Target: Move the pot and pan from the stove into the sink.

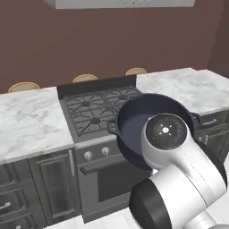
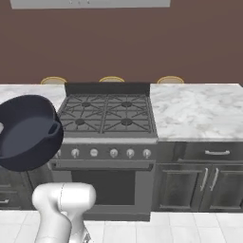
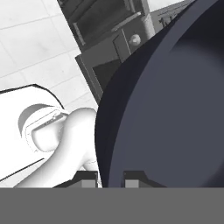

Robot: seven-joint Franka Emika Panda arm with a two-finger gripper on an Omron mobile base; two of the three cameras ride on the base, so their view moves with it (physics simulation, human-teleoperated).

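One thing hangs from your gripper (image 3: 110, 178): the deep, round, dark blue-grey pot (image 1: 147, 127) with small loop handles, its rim pinched between the nearly pressed-together fingertips, so it rides tipped on edge in the air, off the dark grey gas stove (image 2: 108, 114) and in front of its knobs. You see no sink or skillet from here, so which way to carry it can't be judged. No brand, label or writing is readable.

Pot (image 1: 134, 123): dark blue-grey. Stove (image 2: 108, 114): dark grey, black grates, silver knobs. Counter (image 2: 199, 109): white marble, grey veining. Wall (image 2: 142, 42): brown. Floor (image 3: 35, 48): white tile.
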